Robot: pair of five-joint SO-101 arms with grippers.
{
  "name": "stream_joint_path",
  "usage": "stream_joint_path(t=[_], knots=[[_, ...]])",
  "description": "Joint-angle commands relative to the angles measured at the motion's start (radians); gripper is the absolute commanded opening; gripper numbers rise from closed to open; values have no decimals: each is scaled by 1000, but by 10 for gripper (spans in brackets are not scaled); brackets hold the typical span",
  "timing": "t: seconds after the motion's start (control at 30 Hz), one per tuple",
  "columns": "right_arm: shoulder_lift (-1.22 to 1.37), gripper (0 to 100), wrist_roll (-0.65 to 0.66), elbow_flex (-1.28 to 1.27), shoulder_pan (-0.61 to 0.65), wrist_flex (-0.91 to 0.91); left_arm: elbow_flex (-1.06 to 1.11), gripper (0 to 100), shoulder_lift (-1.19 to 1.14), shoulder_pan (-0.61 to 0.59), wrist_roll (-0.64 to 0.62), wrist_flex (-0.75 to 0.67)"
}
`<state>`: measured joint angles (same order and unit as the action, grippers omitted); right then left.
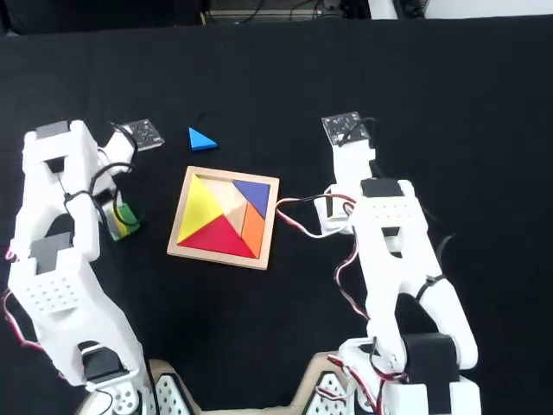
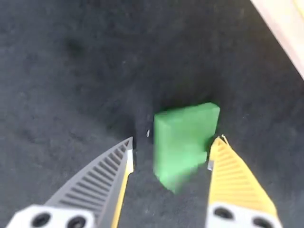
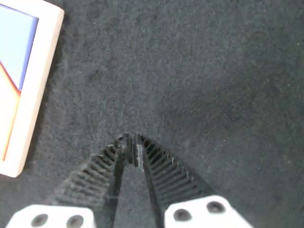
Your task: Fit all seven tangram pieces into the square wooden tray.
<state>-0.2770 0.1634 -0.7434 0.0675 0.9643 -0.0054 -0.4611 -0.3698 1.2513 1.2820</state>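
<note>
Black-covered table (image 1: 449, 104), two white arms at its near edge.

Left gripper (image 2: 173, 140) hung low over the table's left side, between the left edge and the tray. Jaws stood fairly wide. Green piece (image 2: 185, 128) sat between the two fingers. The yellow-taped finger (image 2: 228, 166) was touching or just beside one side of it; the grey finger (image 2: 107, 168) stood apart from the other side. Not clamped. In the high view the same green piece (image 1: 123, 218) lay on the table by that arm, near the tray's left edge.

Blue triangle (image 1: 201, 138) lay loose on the table, just beyond the tray's far-left corner, toward the far edge.

Tray (image 1: 222, 257) lay about mid-table, slightly turned. Inside: yellow triangle (image 1: 200, 207) along the left side, red triangle (image 1: 220, 235) along the near side, blue piece (image 1: 252, 194) in the far-right corner, orange piece (image 1: 253, 229) against the right side. A pale patch showed between the yellow and the blue; could not tell whether it was bare wood or a piece.

Right gripper (image 3: 130, 142) was closed tip to tip, holding nothing, over bare table just off the tray's right edge.
</note>
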Motion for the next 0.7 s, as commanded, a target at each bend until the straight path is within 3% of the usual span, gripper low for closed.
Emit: stream_joint_path(t=[0.0,0.17,0.5,0.67], knots=[[-2,11,11,51,-3,-14,53,252,8,27,-15,-61],[-2,11,11,51,-3,-14,107,251,11,22,-18,-98],[-2,11,11,42,-3,-14,19,230,20,22,-187,-101],[-2,11,11,42,-3,-14,27,230,9,31,-193,-101]])
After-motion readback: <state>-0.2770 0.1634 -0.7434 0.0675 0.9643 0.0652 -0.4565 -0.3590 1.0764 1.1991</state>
